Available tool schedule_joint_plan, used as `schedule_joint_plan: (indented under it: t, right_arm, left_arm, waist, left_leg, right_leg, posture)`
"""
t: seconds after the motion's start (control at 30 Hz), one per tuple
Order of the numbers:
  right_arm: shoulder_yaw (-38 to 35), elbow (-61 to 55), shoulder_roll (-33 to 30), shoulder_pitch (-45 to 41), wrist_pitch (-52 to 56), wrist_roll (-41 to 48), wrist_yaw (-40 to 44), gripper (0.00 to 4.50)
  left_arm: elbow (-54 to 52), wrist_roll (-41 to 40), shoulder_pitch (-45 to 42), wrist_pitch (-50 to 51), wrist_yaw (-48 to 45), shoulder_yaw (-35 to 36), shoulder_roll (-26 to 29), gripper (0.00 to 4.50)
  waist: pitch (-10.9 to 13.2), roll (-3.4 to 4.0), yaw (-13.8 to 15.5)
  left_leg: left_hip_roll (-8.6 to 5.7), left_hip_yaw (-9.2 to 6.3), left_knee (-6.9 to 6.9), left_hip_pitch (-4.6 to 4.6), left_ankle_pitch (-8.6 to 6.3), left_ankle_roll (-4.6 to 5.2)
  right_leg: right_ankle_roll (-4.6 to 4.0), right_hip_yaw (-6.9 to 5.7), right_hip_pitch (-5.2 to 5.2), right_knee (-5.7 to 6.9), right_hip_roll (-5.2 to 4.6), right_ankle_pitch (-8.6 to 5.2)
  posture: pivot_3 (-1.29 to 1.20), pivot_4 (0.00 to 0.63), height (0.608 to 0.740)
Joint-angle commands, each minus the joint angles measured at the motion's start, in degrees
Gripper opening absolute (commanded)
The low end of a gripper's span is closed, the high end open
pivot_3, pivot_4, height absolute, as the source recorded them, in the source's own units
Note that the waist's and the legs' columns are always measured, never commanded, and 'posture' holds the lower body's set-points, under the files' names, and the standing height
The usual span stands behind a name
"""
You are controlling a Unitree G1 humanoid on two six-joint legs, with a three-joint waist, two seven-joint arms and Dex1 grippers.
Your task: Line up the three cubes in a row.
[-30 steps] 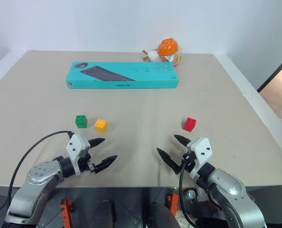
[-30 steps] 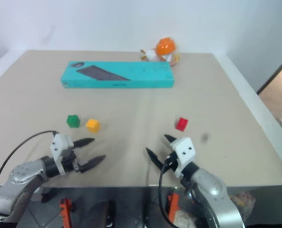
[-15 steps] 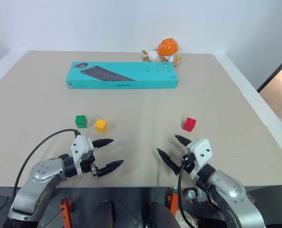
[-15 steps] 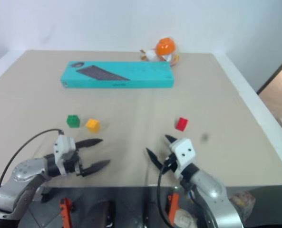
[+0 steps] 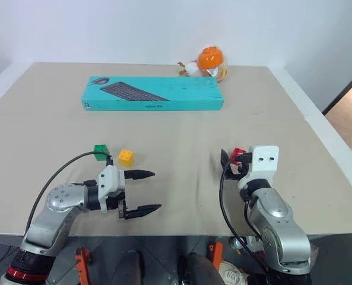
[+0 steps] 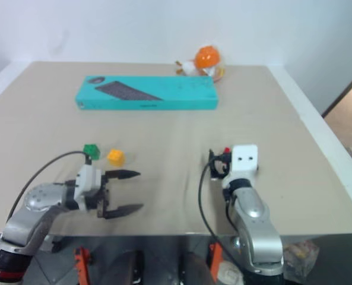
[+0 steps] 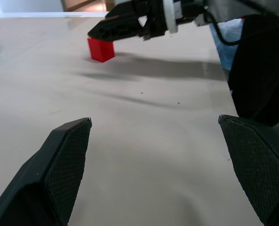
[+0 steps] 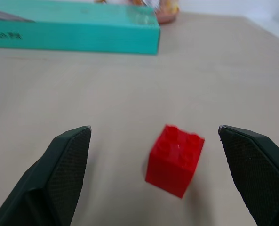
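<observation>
The green cube (image 5: 101,151) and the yellow cube (image 5: 126,157) sit close together on the beige table, left of centre. Just in front of them my left gripper (image 5: 149,191) is open and empty, pointing to the right above the table. The red cube (image 8: 175,159) lies apart on the right, lying skewed to the gripper. My right gripper (image 5: 234,158) points forward at it, open, with the cube just ahead of its spread fingers (image 8: 68,155). In the left wrist view the red cube (image 7: 101,49) lies far across the table under the right gripper (image 7: 112,29).
A long teal keyboard box (image 5: 155,94) lies across the far half of the table, with a round orange toy (image 5: 208,62) behind its right end. The bare table (image 5: 181,136) stretches between the two cube spots. The table's front edge runs close under both arms.
My right gripper has swung forward and to the right, and now faces the red cube. My left gripper has turned to point right and shifted slightly right. The cubes have not moved.
</observation>
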Motion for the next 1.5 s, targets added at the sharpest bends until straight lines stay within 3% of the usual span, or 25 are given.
schedule_joint_plan:
  t: [0.03, 0.57, 0.73, 0.77, 0.9, 1.17, 1.33, 1.5]
  right_arm:
    - [-2.6, 1.1, 1.2, -1.7, -0.2, -0.6, -2.2, 4.50]
    - [-5.9, 11.5, 4.6, -9.1, -1.8, 0.6, -3.9, 4.50]
    - [-6.9, 12.9, 5.2, -10.0, -1.6, 0.9, -4.2, 3.09]
    - [-6.9, 12.9, 5.3, -10.0, -1.5, 1.0, -4.2, 2.60]
    - [-6.6, 12.8, 5.7, -9.8, -1.2, 1.0, -4.4, 1.30]
    - [-4.8, 11.1, 4.5, -8.2, -1.1, 1.2, -1.9, 1.26]
    - [-1.8, 9.8, -4.7, -14.5, 0.3, 8.1, 15.0, 1.26]
    - [6.0, 13.3, -15.5, -21.3, -0.8, 13.2, 35.4, 1.26]
  left_arm:
    - [-0.3, 0.1, -0.9, -1.3, -0.2, -0.3, -0.1, 4.47]
    - [-1.8, 0.4, -0.6, -1.8, 0.4, -1.1, -0.6, 4.47]
    - [-2.4, 0.5, -0.3, -1.6, 1.7, -1.6, -1.1, 4.50]
    - [-2.4, 0.6, -0.3, -1.6, 1.9, -1.6, -1.2, 4.50]
    - [-2.1, 0.8, -0.2, -1.9, 2.5, -1.8, -1.3, 4.50]
    - [-1.6, 1.0, 0.0, -2.4, 3.0, -1.5, -1.3, 4.50]
    - [0.0, 0.6, 0.9, -3.3, 3.6, 0.9, -0.7, 4.50]
    - [0.1, 0.6, 2.4, -3.8, 4.1, 1.9, -0.5, 4.50]
  waist:
    - [0.0, 0.00, 0.0]
    - [0.0, 0.01, -0.1]
    - [0.0, 0.01, -0.2]
    - [0.0, 0.01, -0.2]
    - [0.0, 0.01, -0.2]
    - [0.0, 0.02, -0.2]
    - [0.1, 0.11, -0.5]
    - [0.1, 0.13, -0.7]
  left_leg:
    - [0.01, -0.02, 0.00, 0.00, 0.00, 0.00]
    - [0.03, -0.01, 0.00, 0.05, 0.02, 0.03]
    - [0.04, 0.00, 0.01, 0.06, 0.03, 0.04]
    - [0.04, 0.00, 0.01, 0.06, 0.03, 0.04]
    - [0.04, 0.01, 0.01, 0.06, 0.03, 0.03]
    - [0.05, 0.00, 0.01, 0.06, 0.03, 0.03]
    - [0.05, 0.07, 0.02, 0.07, 0.03, 0.04]
    - [0.06, 0.04, 0.02, 0.10, 0.06, 0.09]
  right_leg:
    - [-0.01, -0.02, 0.00, 0.00, 0.02, 0.00]
    - [-0.07, 0.02, 0.02, 0.02, 0.08, 0.07]
    - [-0.06, 0.03, 0.03, 0.02, 0.08, 0.10]
    - [-0.06, 0.04, 0.03, 0.03, 0.07, 0.10]
    - [-0.06, 0.05, 0.02, 0.03, 0.09, 0.09]
    - [-0.06, 0.04, 0.03, 0.03, 0.09, 0.09]
    - [-0.06, 0.04, -0.01, 0.03, 0.09, 0.12]
    - [-0.10, -0.05, 0.01, 0.03, 0.13, 0.16]
  posture:
    - [0.00, 0.150, 0.740]
    - [0.00, 0.150, 0.740]
    - [0.00, 0.150, 0.740]
    - [0.00, 0.150, 0.740]
    - [0.00, 0.150, 0.740]
    - [0.00, 0.150, 0.740]
    - [0.00, 0.150, 0.740]
    - [0.00, 0.150, 0.740]
